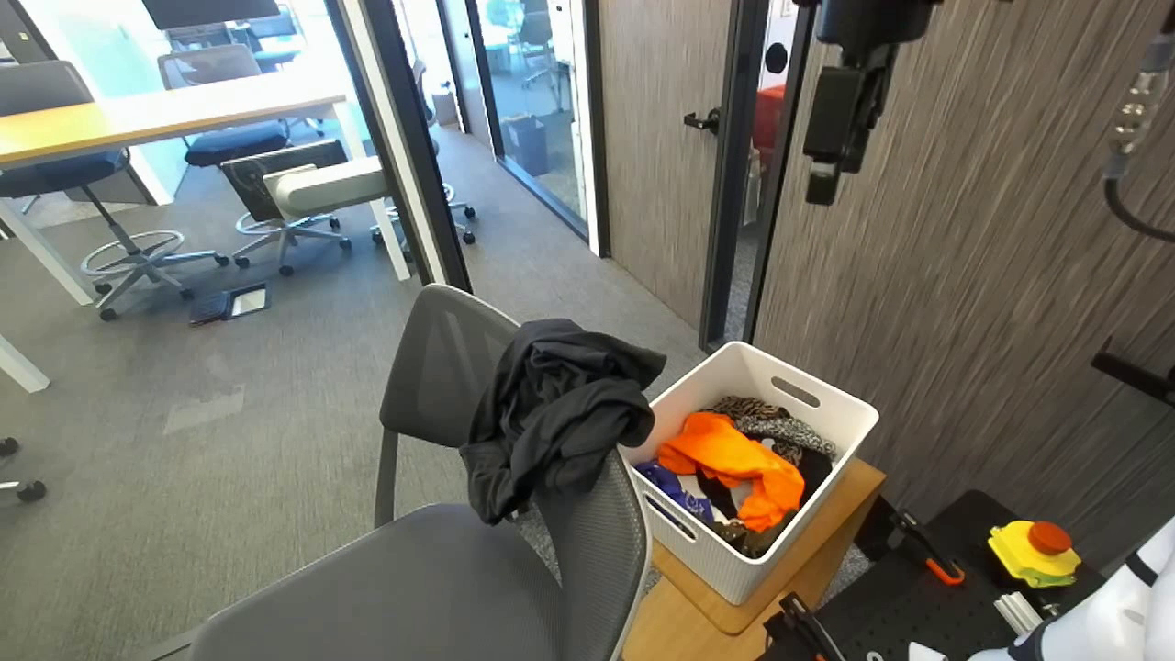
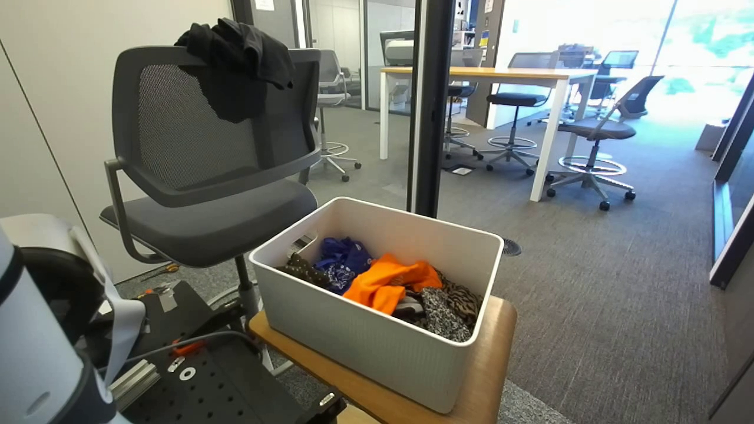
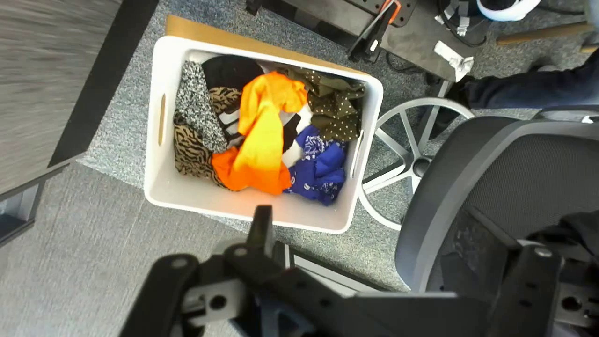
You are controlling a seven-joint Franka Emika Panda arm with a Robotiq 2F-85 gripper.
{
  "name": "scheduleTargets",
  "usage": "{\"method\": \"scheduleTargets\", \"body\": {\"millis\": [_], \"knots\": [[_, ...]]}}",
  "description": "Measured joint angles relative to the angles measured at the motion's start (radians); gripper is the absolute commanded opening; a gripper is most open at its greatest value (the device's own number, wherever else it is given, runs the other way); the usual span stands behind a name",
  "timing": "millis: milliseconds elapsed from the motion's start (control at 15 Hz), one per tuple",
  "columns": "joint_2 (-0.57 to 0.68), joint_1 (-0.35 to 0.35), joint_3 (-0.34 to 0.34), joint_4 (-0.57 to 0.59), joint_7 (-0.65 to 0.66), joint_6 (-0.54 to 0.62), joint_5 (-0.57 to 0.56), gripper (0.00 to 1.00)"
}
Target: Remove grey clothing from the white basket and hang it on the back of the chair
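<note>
A dark grey, nearly black garment (image 1: 560,404) hangs bunched over the top of the grey chair's back (image 1: 450,367). In an exterior view the garment (image 2: 241,65) drapes over the chair back's top edge (image 2: 171,129); part of it shows in the wrist view (image 3: 580,229). The white basket (image 1: 698,551) holds orange, blue, olive dotted, animal-print and speckled black-and-white cloths; it also shows in an exterior view (image 2: 365,347) and the wrist view (image 3: 206,196). My gripper (image 1: 831,179) is high above the basket, apart from everything. In the wrist view its fingers (image 3: 376,231) are spread and empty.
The basket stands on a small wooden stool (image 1: 808,551) beside the chair. A black robot table (image 2: 230,377) with tools and a yellow-red stop button (image 1: 1037,551) is close by. A wood-grain wall (image 1: 918,275) and a dark post (image 2: 433,106) stand nearby.
</note>
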Motion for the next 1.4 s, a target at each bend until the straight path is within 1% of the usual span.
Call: {"method": "scheduleTargets", "body": {"millis": [200, 400, 667, 867, 1133, 1400], "knots": [[-0.092, -0.009, -0.038, -0.186, -0.018, 0.087, -0.012, 1.0], [-0.182, -0.013, -0.053, -0.355, -0.023, 0.189, -0.025, 1.0], [-0.304, -0.017, -0.065, -0.515, -0.023, 0.244, -0.057, 1.0], [-0.38, -0.018, -0.084, -0.582, -0.023, 0.246, -0.067, 1.0], [-0.445, -0.018, -0.106, -0.625, -0.023, 0.245, -0.084, 1.0], [-0.446, -0.018, -0.107, -0.632, -0.023, 0.244, -0.084, 1.0]]}}
